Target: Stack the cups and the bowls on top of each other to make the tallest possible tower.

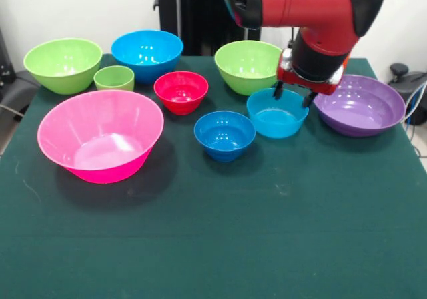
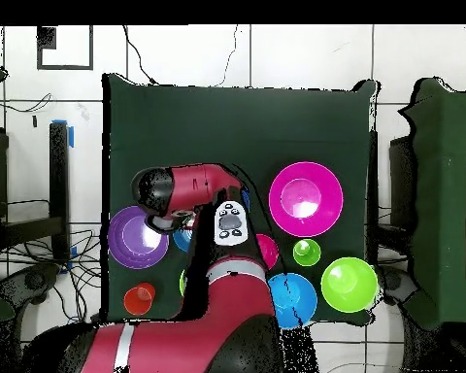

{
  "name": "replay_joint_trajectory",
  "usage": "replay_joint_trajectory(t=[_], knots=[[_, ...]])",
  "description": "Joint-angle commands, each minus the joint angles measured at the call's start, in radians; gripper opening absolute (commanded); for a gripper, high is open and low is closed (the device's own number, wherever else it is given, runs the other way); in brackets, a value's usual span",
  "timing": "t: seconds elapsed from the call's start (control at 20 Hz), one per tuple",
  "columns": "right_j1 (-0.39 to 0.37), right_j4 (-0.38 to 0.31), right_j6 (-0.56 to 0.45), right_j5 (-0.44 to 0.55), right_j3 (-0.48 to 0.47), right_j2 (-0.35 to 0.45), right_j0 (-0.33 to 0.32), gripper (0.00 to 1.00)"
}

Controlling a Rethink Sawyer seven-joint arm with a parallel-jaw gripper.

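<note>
My gripper (image 1: 292,96) hangs open just above the far rim of the teal bowl (image 1: 277,114), its fingers (image 1: 277,91) apart and holding nothing. The purple bowl (image 1: 359,103) lies to its right and a lime-green bowl (image 1: 248,65) to its left, behind the teal one. The small blue bowl (image 1: 225,134) and small red bowl (image 1: 181,91) stand mid-table. At the left are the huge pink bowl (image 1: 100,135), the short green cup (image 1: 114,77), another lime-green bowl (image 1: 63,64) and the large blue bowl (image 1: 147,53). The orange cup (image 2: 138,298) shows fully only from overhead, near the purple bowl (image 2: 138,236).
All bowls stand upright and separate on the dark green cloth (image 1: 220,239); nothing is stacked. The arm (image 2: 227,291) covers the table's middle from overhead and hides the gripper there. Cables lie on the floor beside the table (image 2: 43,262).
</note>
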Motion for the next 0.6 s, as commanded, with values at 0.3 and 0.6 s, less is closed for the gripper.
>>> replay_joint_trajectory(t=[0.3,0.6], knots=[[-0.005,0.083,0.240,-0.164,0.147,0.002,0.086,1.00],[-0.008,0.131,0.276,-0.223,0.190,-0.015,0.131,1.00]])
